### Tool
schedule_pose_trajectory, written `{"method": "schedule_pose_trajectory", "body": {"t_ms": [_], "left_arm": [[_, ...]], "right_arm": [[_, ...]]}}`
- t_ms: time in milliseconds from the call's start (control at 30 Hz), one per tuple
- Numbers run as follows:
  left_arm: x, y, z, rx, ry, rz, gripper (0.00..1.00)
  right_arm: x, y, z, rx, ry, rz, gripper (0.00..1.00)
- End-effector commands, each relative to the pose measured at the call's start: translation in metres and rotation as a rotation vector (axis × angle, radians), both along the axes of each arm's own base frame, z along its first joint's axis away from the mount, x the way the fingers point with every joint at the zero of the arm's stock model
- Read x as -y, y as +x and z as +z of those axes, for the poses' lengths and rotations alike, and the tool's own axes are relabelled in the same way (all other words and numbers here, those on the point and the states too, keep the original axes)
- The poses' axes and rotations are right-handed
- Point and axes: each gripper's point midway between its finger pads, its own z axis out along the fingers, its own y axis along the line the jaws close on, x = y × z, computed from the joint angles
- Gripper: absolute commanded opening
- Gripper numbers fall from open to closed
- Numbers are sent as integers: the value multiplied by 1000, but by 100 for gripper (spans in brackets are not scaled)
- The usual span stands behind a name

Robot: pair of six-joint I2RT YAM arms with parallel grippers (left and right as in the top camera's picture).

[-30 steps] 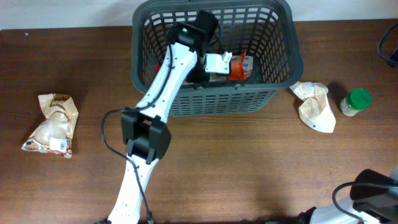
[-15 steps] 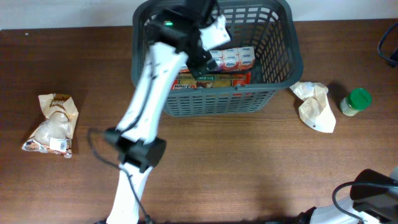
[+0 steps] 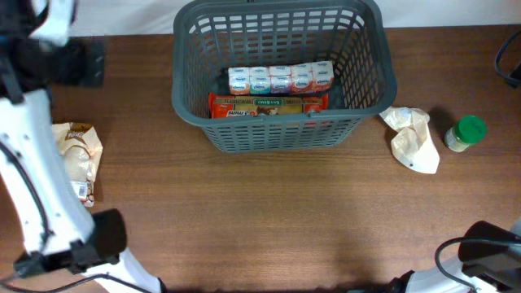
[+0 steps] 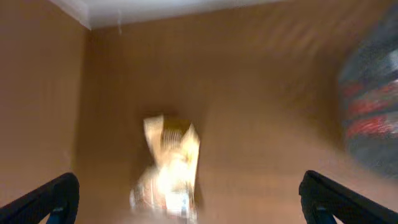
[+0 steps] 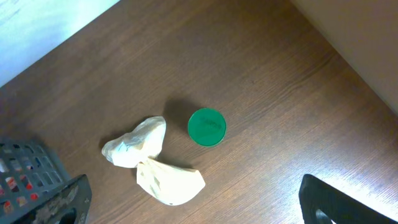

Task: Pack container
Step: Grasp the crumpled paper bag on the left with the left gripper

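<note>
The container (image 3: 281,134), a dark grey lattice basket, stands at the back middle of the table. It holds a row of small white cups (image 3: 281,79) and a red-orange box (image 3: 269,105). My left arm (image 3: 32,163) is at the far left, above a tan snack bag (image 3: 83,145). In the blurred left wrist view my left gripper (image 4: 196,202) is wide open, with the snack bag (image 4: 168,162) lying on the table below it. My right gripper (image 5: 199,205) is open and empty above the table right of the container's corner (image 5: 25,180).
A crumpled cream bag (image 3: 413,138) and a green-lidded jar (image 3: 466,133) lie right of the basket; the right wrist view also shows the bag (image 5: 152,162) and the jar (image 5: 206,127). The table's far edge runs just behind the basket.
My left gripper opened and left the red-orange box in the basket. The left arm then swung out to the far left, over the snack bag. The right arm is still.
</note>
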Motion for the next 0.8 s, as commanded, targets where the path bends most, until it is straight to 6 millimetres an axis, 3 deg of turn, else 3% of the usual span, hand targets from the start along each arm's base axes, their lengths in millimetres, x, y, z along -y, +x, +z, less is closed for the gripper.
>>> {"method": "schedule_pose_trajectory", "body": {"t_ms": [0,67,133,233,433,567,767], "left_arm": [[-51,-17,-74,-195,-79,163,99],[-86,-22,-138,-317,-63,124,99],[-106,-33,-188,-408,-92,130,99],[-118,-43,-227,-479,-133,158,99],[-145,-41,-273,-523,-148,206,100],[-140,-58,-302,-635,-210,206,100],[-140,-57,-324,-666,-224,193,100]], "right_arm": [[2,1,3,4,-10,-1,99],[2,1,2,4,-10,-1,99],[2,1,3,4,-10,-1,99],[2,1,3,4,-10,-1,99],[2,1,3,4,-10,-1,99],[2,1,3,4,-10,-1,99],[2,1,2,4,-10,-1,99]]}}
